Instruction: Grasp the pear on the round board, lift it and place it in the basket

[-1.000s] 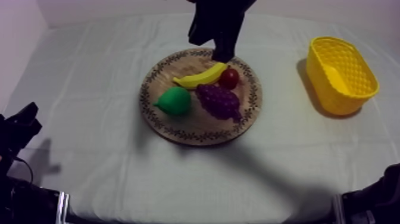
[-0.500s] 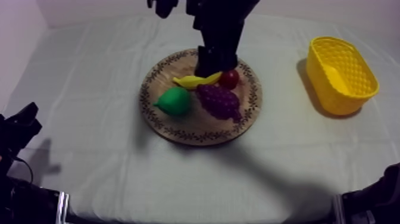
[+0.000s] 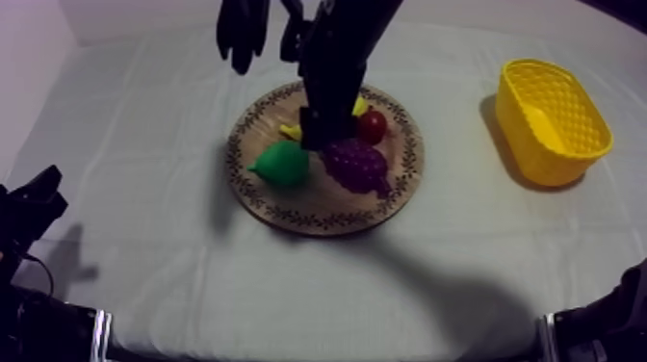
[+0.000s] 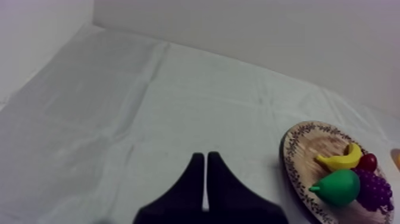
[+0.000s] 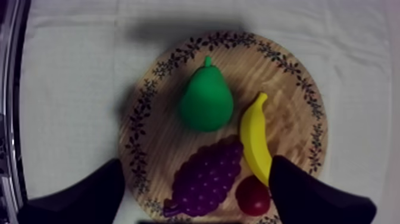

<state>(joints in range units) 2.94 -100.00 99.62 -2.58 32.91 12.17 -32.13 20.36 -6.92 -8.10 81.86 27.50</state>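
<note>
The green pear (image 3: 281, 164) lies on the left part of the round wooden board (image 3: 318, 217), stem pointing left. My right gripper (image 3: 265, 40) hangs above the middle of the board, open, fingers wide apart and empty. Seen from the right wrist, the pear (image 5: 206, 101) lies on the board (image 5: 286, 89) ahead of the open right gripper (image 5: 196, 170). The yellow basket (image 3: 554, 120) stands at the right of the table. My left gripper (image 4: 205, 179) is shut, low at the left side (image 3: 34, 202), far from the pear (image 4: 336, 187).
Beside the pear on the board lie a purple bunch of grapes (image 3: 356, 164), a small red fruit (image 3: 372, 125) and a banana (image 5: 256, 140), which my right arm partly covers in the top view. Bare cloth lies between the board and the basket.
My right gripper has gone from shut to wide open. Its arm has come down over the board and now covers most of the banana. The left arm has stayed still.
</note>
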